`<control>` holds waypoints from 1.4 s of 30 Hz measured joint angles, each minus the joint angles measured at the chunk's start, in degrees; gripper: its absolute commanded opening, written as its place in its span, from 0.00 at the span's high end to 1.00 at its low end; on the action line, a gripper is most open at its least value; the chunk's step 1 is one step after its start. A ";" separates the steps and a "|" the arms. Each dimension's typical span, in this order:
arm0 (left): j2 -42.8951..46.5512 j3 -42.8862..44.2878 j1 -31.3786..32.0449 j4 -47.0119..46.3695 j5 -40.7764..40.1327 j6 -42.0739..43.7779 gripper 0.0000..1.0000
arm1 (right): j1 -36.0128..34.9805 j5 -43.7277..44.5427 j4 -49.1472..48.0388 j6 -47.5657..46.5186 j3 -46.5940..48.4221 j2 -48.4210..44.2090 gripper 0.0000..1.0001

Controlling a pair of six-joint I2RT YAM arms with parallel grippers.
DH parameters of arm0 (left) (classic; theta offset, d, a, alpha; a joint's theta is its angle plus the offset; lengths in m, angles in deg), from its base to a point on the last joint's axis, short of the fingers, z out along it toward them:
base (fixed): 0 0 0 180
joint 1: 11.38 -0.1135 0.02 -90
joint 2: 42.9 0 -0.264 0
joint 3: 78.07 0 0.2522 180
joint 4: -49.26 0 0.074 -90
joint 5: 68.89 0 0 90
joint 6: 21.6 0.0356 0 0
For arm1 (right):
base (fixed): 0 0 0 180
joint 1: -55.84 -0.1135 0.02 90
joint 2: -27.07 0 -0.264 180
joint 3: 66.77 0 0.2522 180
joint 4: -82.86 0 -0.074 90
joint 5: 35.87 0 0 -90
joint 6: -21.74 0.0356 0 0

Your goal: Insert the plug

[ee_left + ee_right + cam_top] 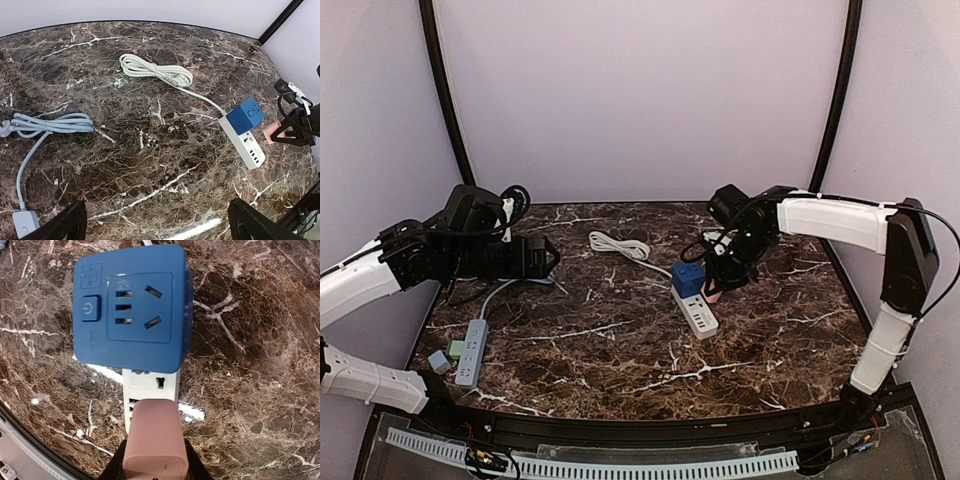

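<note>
My right gripper is shut on a pink plug, holding it just above the white power strip. A blue cube adapter sits plugged into the strip's far end. In the top view the pink plug hangs over the strip, beside the blue cube. The plug's prongs are hidden. The left wrist view shows the plug right of the strip. My left gripper hovers open at the left, nothing between its fingers.
The strip's white cable lies coiled at the back middle. A grey-blue power strip lies near the left front edge with its bundled cord. Two small adapters sit beside it. Walls close off the table's sides and back.
</note>
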 measured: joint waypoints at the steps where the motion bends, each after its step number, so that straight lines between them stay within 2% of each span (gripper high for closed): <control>1: 0.11 -0.31 0.00 0.22 -0.24 -0.28 0.01 | -0.13 0.15 0.00 -0.07 0.00 0.46 1.00; 42: 1.38 -1.14 0.00 0.55 -0.76 0.57 0.00 | -1.38 2.99 -2.21 -0.07 2.86 7.30 1.00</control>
